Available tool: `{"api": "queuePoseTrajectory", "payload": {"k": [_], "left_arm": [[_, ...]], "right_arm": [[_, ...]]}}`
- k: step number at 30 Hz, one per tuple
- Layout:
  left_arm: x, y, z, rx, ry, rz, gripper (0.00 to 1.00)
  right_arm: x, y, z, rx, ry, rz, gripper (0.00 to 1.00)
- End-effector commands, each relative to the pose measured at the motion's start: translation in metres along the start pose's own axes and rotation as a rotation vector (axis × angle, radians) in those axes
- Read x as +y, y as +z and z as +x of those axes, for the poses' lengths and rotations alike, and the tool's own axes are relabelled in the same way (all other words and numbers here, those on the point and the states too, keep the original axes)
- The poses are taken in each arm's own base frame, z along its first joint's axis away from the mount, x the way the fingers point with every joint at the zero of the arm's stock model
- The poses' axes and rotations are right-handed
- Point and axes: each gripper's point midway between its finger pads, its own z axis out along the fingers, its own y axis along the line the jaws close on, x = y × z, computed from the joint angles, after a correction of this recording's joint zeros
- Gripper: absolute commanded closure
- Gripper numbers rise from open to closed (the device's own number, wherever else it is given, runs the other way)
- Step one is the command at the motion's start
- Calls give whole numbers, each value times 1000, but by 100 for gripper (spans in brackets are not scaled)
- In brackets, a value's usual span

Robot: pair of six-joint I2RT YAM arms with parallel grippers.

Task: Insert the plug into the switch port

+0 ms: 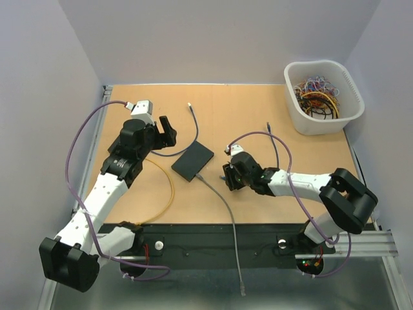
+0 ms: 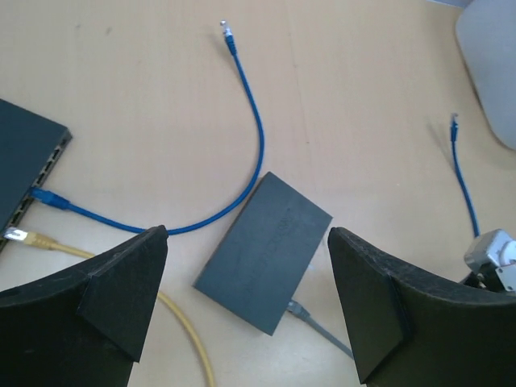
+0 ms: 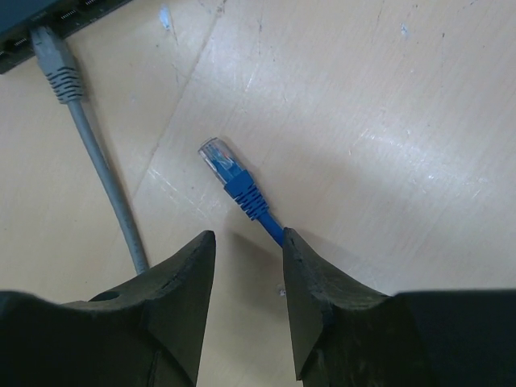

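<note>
A flat black switch [image 1: 192, 161] lies mid-table with a grey cable [image 1: 222, 206] plugged into its near edge. In the right wrist view a blue plug [image 3: 230, 173] with a clear tip lies loose on the table, just ahead of my right gripper [image 3: 248, 235]. Its jaws stand partly apart with nothing between them, and the blue cable runs under the right finger [image 3: 322, 282]. The switch edge [image 3: 48, 12] and the grey plug [image 3: 52, 56] are at the upper left. My left gripper [image 2: 247, 231] is wide open above the switch [image 2: 266, 250] and holds nothing.
A second dark switch [image 2: 24, 169] at the left has a blue plug [image 2: 48, 197] in it and a yellow plug [image 2: 20, 236] loose at its edge. Another free blue plug [image 2: 228, 32] lies far back. A white bin [image 1: 293, 113] of cables stands back right. A yellow cable [image 1: 164, 194] loops near the left arm.
</note>
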Motion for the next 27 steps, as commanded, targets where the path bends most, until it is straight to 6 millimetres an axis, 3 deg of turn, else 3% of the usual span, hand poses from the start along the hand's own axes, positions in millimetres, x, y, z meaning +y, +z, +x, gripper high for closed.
{"api": "queuePoseTrajectory", "payload": {"k": [1,19,27], "left_arm": [[28,-2,23,47,74,-97,7],[24,2,29,71,85,-67,7],[24,1,29,73,85,-66,7]], "right_arm": [[-1,5,-13,-25,23,4,56],[7,23,-11,14,9,-25,58],[6,22,-4,29,9,-27,66]]}}
